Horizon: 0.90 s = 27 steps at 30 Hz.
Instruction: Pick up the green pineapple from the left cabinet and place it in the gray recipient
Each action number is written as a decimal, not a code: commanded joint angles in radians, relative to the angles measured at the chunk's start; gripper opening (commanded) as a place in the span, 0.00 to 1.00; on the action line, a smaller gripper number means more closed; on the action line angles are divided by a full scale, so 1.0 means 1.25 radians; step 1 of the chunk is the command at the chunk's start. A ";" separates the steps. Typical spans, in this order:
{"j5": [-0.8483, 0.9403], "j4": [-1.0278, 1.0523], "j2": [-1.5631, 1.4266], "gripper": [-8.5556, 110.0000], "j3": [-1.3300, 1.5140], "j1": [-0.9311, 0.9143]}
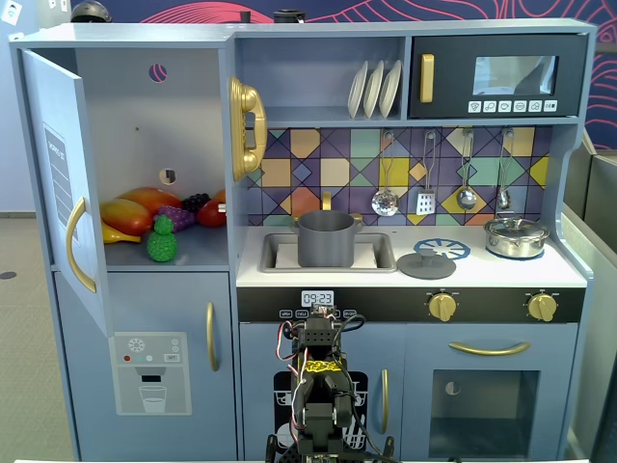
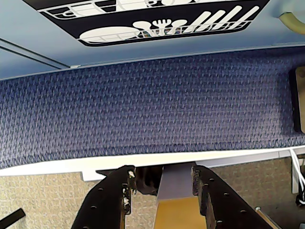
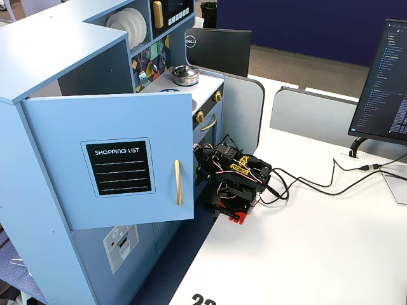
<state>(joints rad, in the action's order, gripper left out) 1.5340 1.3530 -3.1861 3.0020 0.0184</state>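
Currently the arm (image 1: 318, 386) was seen folded low in front of the toy kitchen, at the base of its lower doors, in both fixed views. The gripper (image 2: 162, 183) was seen in the wrist view with its two dark fingers (image 2: 112, 200) apart and nothing between them; it was pointed down at a blue woven mat (image 2: 143, 109) beside the kitchen front.

The green pineapple (image 1: 161, 240) was seen standing upright on the shelf of the left cabinet (image 1: 145, 96), near the front edge. Behind it other toy fruit was piled: a yellow-orange mango (image 1: 130, 214), a purple grape bunch (image 1: 176, 216) and a red piece (image 1: 212, 213). The cabinet door (image 1: 60, 183) was swung wide open; its outer face with a "SHOPPING LIST" panel (image 3: 119, 167) was shown in a fixed view.

The gray pot (image 1: 326, 238) was seen standing in the gray sink (image 1: 381, 253), uncovered, well apart from the pineapple. A gray lid (image 1: 426, 264) was lying on the counter just right of the sink, and a silver lidded pot (image 1: 516, 236) was further right. The arm base was mounted on a white desk (image 3: 305, 254).
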 commanded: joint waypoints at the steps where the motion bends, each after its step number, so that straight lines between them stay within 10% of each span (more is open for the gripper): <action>1: -0.018 0.141 0.006 0.07 0.000 -0.047; 14: -0.020 0.072 0.006 0.11 0.000 0.018; 23: -0.017 -1.009 0.090 0.17 -0.011 0.539; 27: 0.028 -1.082 0.183 0.21 -0.139 0.596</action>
<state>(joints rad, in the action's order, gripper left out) 1.5202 0.2623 -3.0281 2.9744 0.6796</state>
